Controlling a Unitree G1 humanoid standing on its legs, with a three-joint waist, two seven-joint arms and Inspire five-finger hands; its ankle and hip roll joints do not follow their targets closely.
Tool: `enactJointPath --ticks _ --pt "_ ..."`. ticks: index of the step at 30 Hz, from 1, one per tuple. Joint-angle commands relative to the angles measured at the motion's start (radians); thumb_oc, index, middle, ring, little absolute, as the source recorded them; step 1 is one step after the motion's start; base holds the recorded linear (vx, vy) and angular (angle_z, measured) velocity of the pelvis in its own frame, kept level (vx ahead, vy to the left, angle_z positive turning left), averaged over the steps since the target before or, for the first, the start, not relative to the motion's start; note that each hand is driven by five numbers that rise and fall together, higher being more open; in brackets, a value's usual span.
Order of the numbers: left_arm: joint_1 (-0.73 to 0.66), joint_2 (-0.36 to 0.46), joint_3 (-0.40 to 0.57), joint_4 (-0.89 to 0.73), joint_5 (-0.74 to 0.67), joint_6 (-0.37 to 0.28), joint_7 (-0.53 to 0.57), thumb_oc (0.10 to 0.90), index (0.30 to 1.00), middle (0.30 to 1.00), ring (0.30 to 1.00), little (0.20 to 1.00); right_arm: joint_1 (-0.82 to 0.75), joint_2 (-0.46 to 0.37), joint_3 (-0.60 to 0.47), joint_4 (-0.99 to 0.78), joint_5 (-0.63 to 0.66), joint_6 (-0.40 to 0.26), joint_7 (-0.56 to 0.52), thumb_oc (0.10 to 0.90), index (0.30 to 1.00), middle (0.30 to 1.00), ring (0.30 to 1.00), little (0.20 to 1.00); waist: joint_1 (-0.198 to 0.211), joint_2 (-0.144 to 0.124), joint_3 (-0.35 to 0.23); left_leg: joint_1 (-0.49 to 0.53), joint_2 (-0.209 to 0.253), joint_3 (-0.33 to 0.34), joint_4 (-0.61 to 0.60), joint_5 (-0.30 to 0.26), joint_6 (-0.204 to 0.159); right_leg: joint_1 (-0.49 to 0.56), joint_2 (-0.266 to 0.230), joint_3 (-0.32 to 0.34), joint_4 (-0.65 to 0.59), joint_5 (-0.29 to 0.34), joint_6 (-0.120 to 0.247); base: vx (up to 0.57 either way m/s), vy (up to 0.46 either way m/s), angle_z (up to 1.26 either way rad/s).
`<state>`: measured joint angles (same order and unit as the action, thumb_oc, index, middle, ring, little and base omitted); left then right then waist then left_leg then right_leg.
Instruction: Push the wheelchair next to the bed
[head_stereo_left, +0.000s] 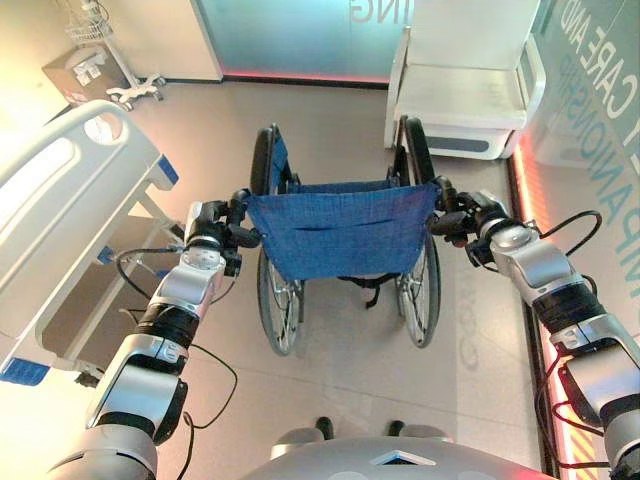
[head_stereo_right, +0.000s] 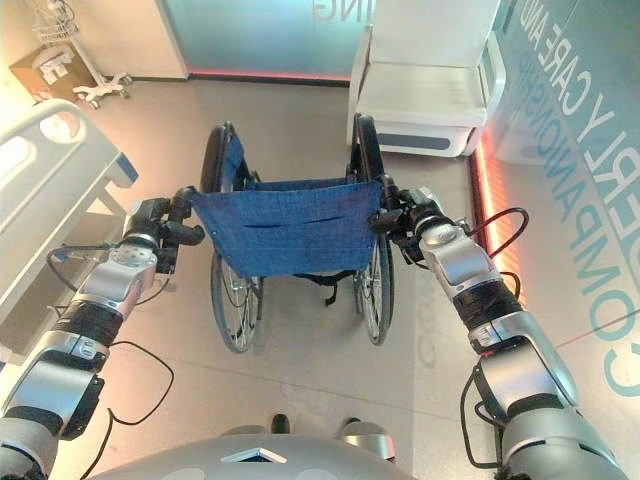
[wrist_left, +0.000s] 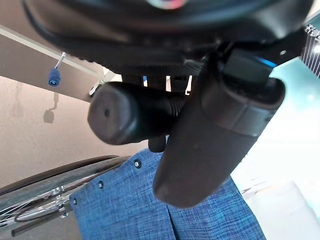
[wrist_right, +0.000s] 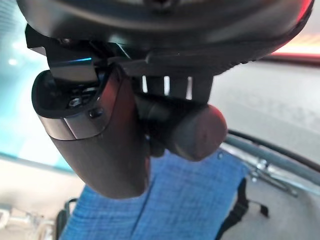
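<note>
At the wheelchair's back, our left hand (head_stereo_left: 212, 232) is curled round the left push handle (wrist_left: 131, 119), thumb across the grip. Our right hand (head_stereo_left: 468, 218) is wrapped the same way round the right push handle (wrist_right: 186, 128). Between them hangs the blue fabric backrest (head_stereo_left: 342, 229) of the wheelchair (head_stereo_left: 345, 262), which stands on the floor, facing away. We see the hospital bed (head_stereo_left: 62, 225) to the left, near but apart. Far right sits a white armchair (head_stereo_left: 468, 88); far left, a wheeled stand (head_stereo_left: 112, 52).
</note>
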<state>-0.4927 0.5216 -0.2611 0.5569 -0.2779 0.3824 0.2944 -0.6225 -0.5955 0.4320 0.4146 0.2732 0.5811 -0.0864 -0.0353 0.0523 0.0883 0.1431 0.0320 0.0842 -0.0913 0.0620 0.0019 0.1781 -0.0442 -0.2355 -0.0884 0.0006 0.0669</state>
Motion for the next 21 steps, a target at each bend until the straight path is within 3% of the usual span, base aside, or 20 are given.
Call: enactJointPath --ticks 1,7,14,18,20,21 --pt "0.074 0.067 -0.021 -0.022 0.059 -0.122 0.002 0.400 0.300 0.300 0.300 0.300 0.020 0.006 0.029 -0.007 -0.155 -0.125 -0.024 0.400 0.300 0.300 0.300 0.300 0.090 -0.050 0.026 -0.007 -0.074 0.018 0.049 -0.114 0.011 -0.046 -0.038 -0.005 0.103 -0.060 0.021 0.00 0.000 0.00" --pt "0.066 0.043 -0.027 -0.012 0.059 -0.130 0.018 0.400 0.300 0.300 0.300 0.300 0.012 0.013 0.032 0.008 -0.170 -0.143 -0.029 0.400 0.300 0.300 0.300 0.300 0.089 -0.052 0.029 -0.004 -0.075 0.025 0.056 -0.121 0.015 -0.049 -0.045 -0.005 0.116 -0.064 0.024 0.03 0.023 0.04" --pt "0.019 0.061 -0.034 -0.003 0.063 -0.134 0.004 0.400 0.300 0.300 0.300 0.300 -0.007 0.005 0.047 0.046 -0.208 -0.116 -0.006 0.400 0.300 0.300 0.300 0.300 0.086 -0.048 0.047 -0.013 -0.084 0.045 0.095 -0.143 0.036 -0.073 -0.080 -0.007 0.179 -0.070 0.041 0.06 0.083 0.01" --pt "-0.006 0.079 -0.035 -0.008 0.059 -0.144 -0.004 0.400 0.300 0.300 0.300 0.300 -0.029 0.012 0.053 0.073 -0.208 -0.113 0.001 0.400 0.300 0.300 0.300 0.300 0.093 -0.041 0.063 -0.033 -0.097 0.051 0.124 -0.153 0.058 -0.120 -0.108 -0.008 0.299 -0.077 0.055 0.06 0.126 -0.02" --pt "-0.010 0.082 -0.033 -0.012 0.061 -0.150 -0.008 0.400 0.300 0.300 0.300 0.300 -0.038 0.011 0.053 0.082 -0.215 -0.117 0.009 0.400 0.300 0.300 0.300 0.300 0.096 -0.034 0.071 -0.045 -0.100 0.054 0.136 -0.153 0.067 -0.146 -0.115 -0.007 0.391 -0.075 0.056 0.05 0.142 -0.03" --pt "-0.016 0.090 -0.033 -0.024 0.064 -0.151 -0.015 0.400 0.300 0.300 0.300 0.300 -0.045 0.006 0.050 0.092 -0.231 -0.128 0.025 0.400 0.300 0.300 0.300 0.300 0.102 -0.030 0.080 -0.062 -0.108 0.057 0.150 -0.152 0.075 -0.175 -0.122 0.001 0.499 -0.053 0.052 0.04 0.099 -0.03"
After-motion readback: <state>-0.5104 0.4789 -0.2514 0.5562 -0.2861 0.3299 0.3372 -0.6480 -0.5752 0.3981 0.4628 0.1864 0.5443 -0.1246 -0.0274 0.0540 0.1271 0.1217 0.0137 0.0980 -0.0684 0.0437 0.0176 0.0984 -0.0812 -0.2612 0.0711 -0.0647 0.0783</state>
